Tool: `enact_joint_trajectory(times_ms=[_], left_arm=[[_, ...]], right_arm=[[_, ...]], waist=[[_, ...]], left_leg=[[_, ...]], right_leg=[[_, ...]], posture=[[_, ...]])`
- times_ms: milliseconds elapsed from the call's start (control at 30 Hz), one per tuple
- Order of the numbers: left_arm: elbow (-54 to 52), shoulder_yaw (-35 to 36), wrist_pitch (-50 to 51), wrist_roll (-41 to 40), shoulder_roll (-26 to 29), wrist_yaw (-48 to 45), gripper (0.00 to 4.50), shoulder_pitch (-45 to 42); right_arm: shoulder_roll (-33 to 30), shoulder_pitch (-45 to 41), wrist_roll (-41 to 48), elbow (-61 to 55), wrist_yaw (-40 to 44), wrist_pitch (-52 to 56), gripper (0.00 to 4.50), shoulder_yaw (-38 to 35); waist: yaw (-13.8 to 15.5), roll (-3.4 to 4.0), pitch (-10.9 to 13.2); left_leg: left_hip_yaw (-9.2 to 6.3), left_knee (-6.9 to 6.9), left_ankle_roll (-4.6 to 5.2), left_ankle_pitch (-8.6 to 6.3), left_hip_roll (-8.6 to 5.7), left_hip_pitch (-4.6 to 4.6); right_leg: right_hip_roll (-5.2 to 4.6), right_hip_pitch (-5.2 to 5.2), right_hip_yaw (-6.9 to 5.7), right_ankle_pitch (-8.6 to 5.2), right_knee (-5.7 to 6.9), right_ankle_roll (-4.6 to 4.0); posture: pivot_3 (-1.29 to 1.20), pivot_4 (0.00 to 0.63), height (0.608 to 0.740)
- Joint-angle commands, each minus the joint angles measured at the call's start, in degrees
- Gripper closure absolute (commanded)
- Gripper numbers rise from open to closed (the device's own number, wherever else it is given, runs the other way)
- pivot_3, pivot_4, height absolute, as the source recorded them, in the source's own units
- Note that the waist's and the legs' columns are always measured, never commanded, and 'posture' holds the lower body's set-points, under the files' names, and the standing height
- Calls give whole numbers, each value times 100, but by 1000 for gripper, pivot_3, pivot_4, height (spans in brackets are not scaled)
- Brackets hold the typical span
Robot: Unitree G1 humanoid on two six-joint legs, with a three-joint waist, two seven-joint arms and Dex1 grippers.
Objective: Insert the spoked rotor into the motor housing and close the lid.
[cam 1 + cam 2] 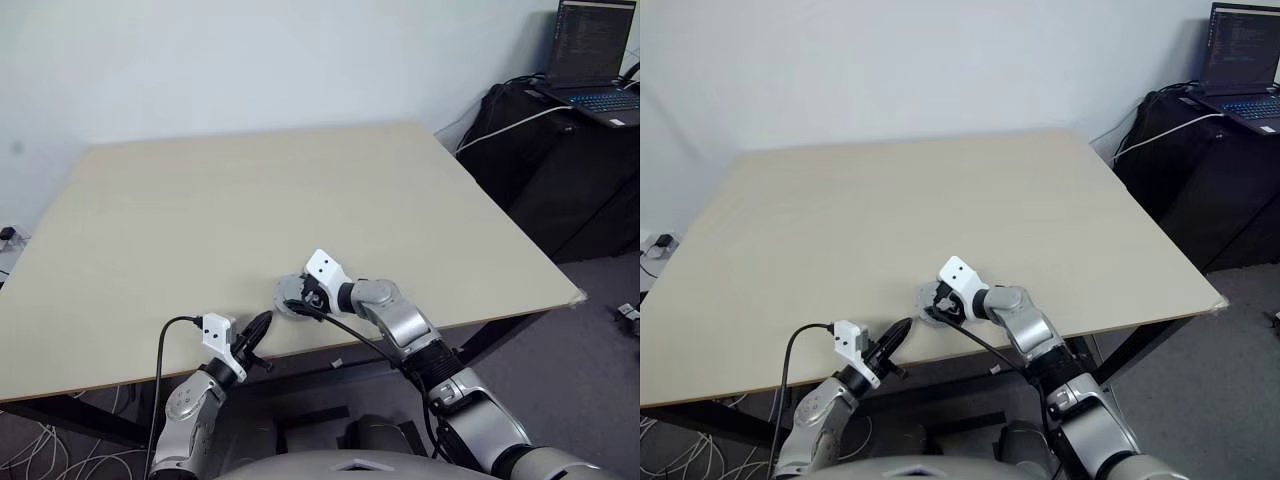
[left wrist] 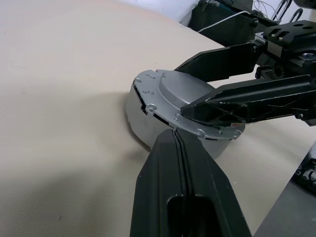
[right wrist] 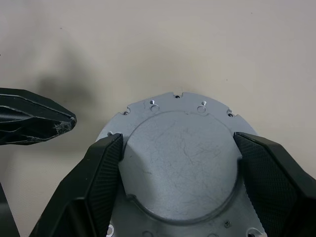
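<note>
1. A round silver assembly, the motor housing (image 2: pixel 148 121) with a flat grey lid (image 3: pixel 177 163) on top, sits on the beige bench (image 1: pixel 300 200) close to its near edge.
2. The lid covers the housing fully. Its outer flange carries small screw holes and notches, and a raised smooth disc fills its middle. Whether the spoked rotor is inside cannot be told.
3. The right claw (image 3: pixel 177 170) reaches in from the robot's right, pointing down and to the left. Its 2 black fingers (image 3: pixel 98 168) stand wide apart, 1 on each side of the raised disc, lying over the flange. It straddles the lid top; whether the pads press on it cannot be told.
4. The left claw (image 2: pixel 176 132) is clenched on nothing, its 2 fingers pressed flat together. It points level toward the assembly, the tip just beside the lid's rim on the near-left side.
5. A black cabinet with an open laptop (image 1: pixel 598 60) on it stands off to the far right.
</note>
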Motion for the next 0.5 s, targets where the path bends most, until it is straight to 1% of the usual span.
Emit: enact_joint_trajectory(times_ms=[33,500], left_arm=[[-296,-47,14,-14,-8,9,4500,-22],[-383,-65,91,-43,-29,59,4500,8]], right_arm=[[-22,64,-134,141,-41,136,1201,136],[-27,-39,-257,279,-376,126,1201,158]], waist=[[0,0,-1],[-2,16,-20]], left_leg=[[0,0,0,0,0,0],[0,0,-7,-3,1,4]], right_leg=[[0,0,0,0,0,0],[0,2,0,0,1,0]], posture=[[0,0,740],[0,0,740]])
